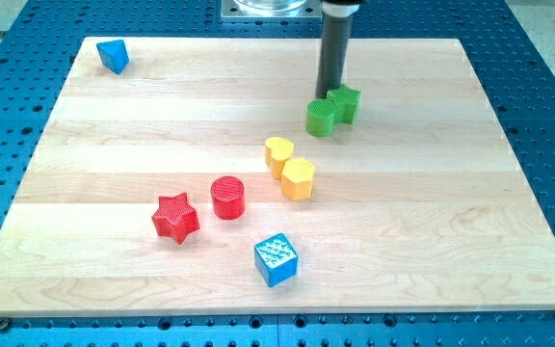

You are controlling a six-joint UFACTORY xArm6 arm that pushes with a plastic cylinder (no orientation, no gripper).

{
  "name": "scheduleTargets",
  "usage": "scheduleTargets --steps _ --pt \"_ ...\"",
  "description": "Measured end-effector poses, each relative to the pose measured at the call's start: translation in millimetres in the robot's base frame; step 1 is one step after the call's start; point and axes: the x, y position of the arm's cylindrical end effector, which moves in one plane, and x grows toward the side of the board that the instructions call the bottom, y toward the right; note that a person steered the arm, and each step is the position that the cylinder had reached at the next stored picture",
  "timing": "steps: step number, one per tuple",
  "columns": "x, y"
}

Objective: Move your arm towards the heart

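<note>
Risk at this moment centres on the two green plastic blocks near the table's far edge: my tip stands right behind the green cylinder-like block and touches or nearly touches the green star-shaped block beside it; I cannot tell contact for certain. The tool is a bare dark rod with nothing to open or close, and it has hold of nothing. The target, the yellow heart-shaped plastic block, lies toward the table's centre, nearer the left edge and the near edge than my tip. In my judgement, a straight run to the heart would drive the green cylinder-like block ahead of the tip and shove it into the heart, displacing the target before I arrive. A second hazard is the yellow hexagonal block, touching the heart on its near side; any overshoot would push both together. Skirting the green pair first looks safer. Other items lie well apart from this path: the red cylinder and red star block toward the near-left area, the blue cube near the near edge, and a blue block at the far-left corner of the wooden board.
</note>
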Motion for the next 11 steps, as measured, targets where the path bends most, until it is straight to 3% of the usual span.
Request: scheduleTargets --steps 1,2,3,4,8,9,10,11 --pt "-2 -9" --pt "10 -64" --pt "69 -149" --pt "68 -159" --pt "66 -147" --pt "81 -117" --pt "118 -73" --pt "170 -69"
